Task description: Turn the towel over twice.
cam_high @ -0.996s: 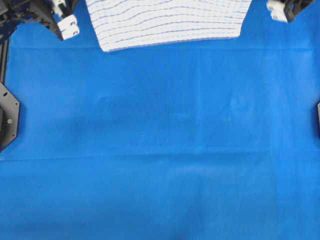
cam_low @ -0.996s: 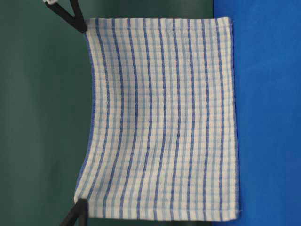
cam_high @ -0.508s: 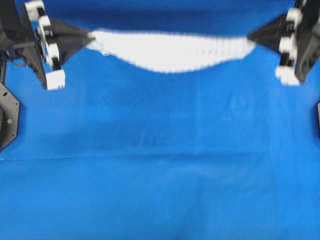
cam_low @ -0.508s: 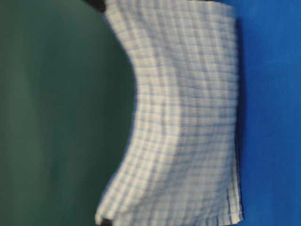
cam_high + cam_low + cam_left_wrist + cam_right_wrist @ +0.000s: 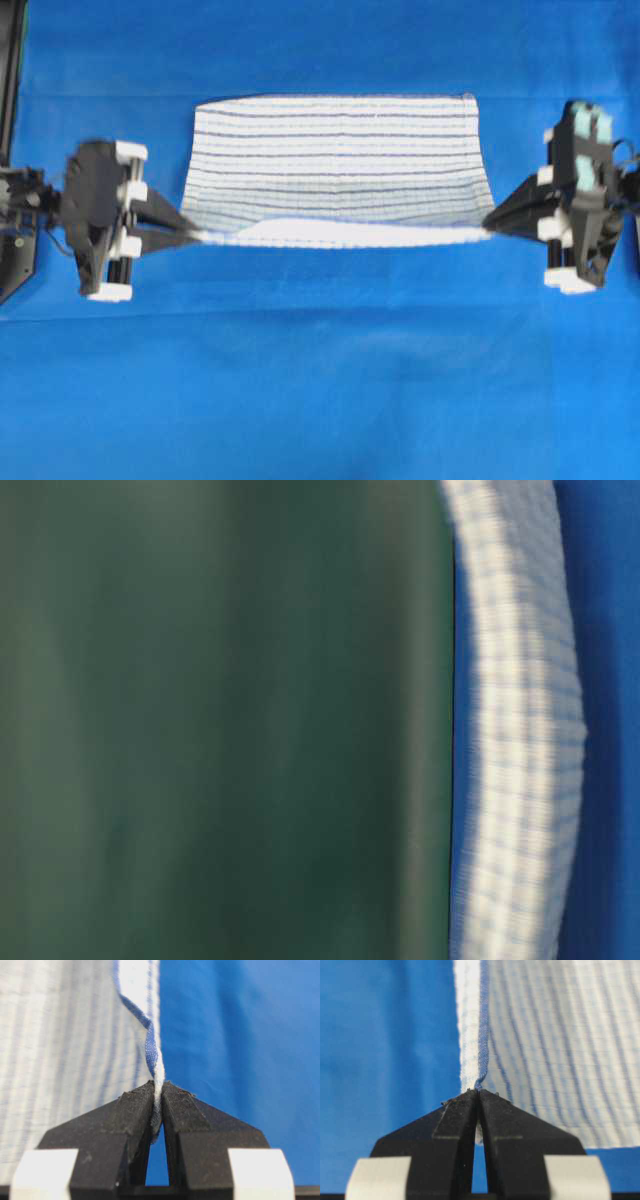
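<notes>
The white towel [image 5: 335, 160] with thin blue stripes slopes down to the blue cloth, its far edge resting on the table and its near edge sagging between both grippers. My left gripper [image 5: 198, 237] is shut on the near left corner; the hem [image 5: 156, 1080] is pinched between its black fingers. At the near right corner my right gripper [image 5: 487, 228] is shut on the towel edge [image 5: 472, 1070]. In the table-level view the towel [image 5: 520, 740] is a blurred low band over the table.
A plain blue cloth [image 5: 320, 380] covers the whole table. Black arm bases sit at the left edge [image 5: 15, 250] and right edge [image 5: 636, 240]. A dark green wall [image 5: 220, 720] stands behind the table.
Both grippers have carried the towel's held edge down and toward the near side. The towel has gone from hanging upright to sloping low over the table, its far edge now on the cloth.
</notes>
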